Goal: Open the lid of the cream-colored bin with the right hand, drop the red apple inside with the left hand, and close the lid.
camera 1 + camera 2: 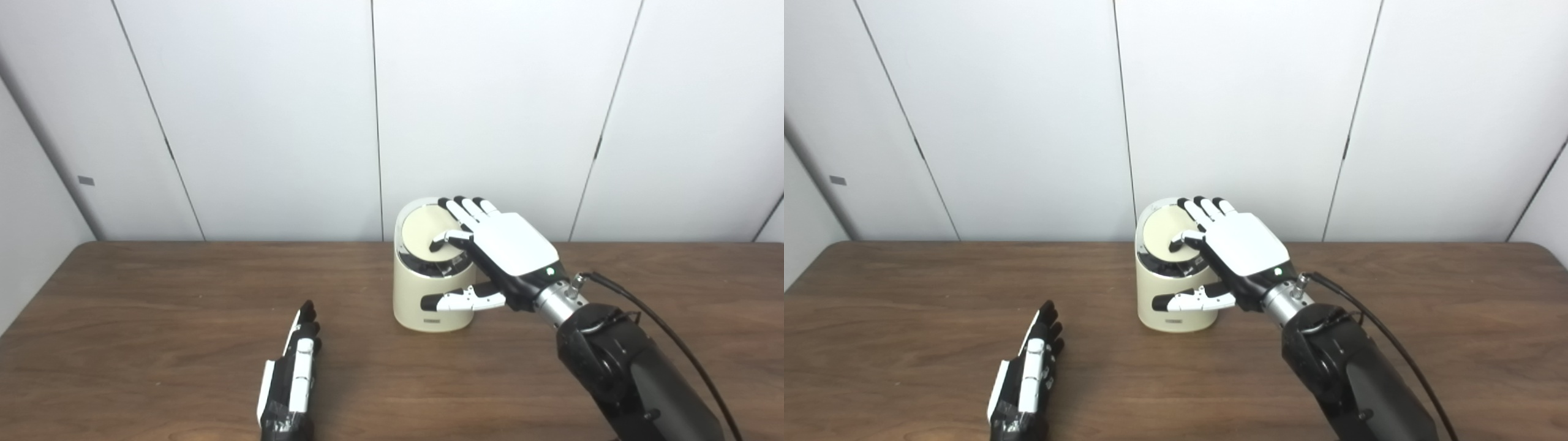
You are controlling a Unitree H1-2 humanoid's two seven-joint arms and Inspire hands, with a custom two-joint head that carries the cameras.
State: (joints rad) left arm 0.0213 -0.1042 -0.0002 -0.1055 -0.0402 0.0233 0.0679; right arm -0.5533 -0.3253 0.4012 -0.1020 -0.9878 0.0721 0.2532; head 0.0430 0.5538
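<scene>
My right hand (pixel 511 248) lies spread on the cream bin's (pixel 432 306) shut lid (pixel 429 231), gripping nothing; the small label below my thumb is unreadable. My left hand (pixel 291 376) is held edge-on above the table, empty, no apple visible

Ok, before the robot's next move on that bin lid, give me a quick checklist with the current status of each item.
1. Right hand on the lid, fingers over it: ok.
2. Thumb against the front of the cream-colored bin: ok.
3. Lid fully closed: cannot tell; it sits tilted in the rim.
4. Bin upright on the table: ok.
5. Left hand clear of the bin, held edge-on above the table: ok.
6. Red apple in view: not ok; whether it is inside cannot be told.
</scene>
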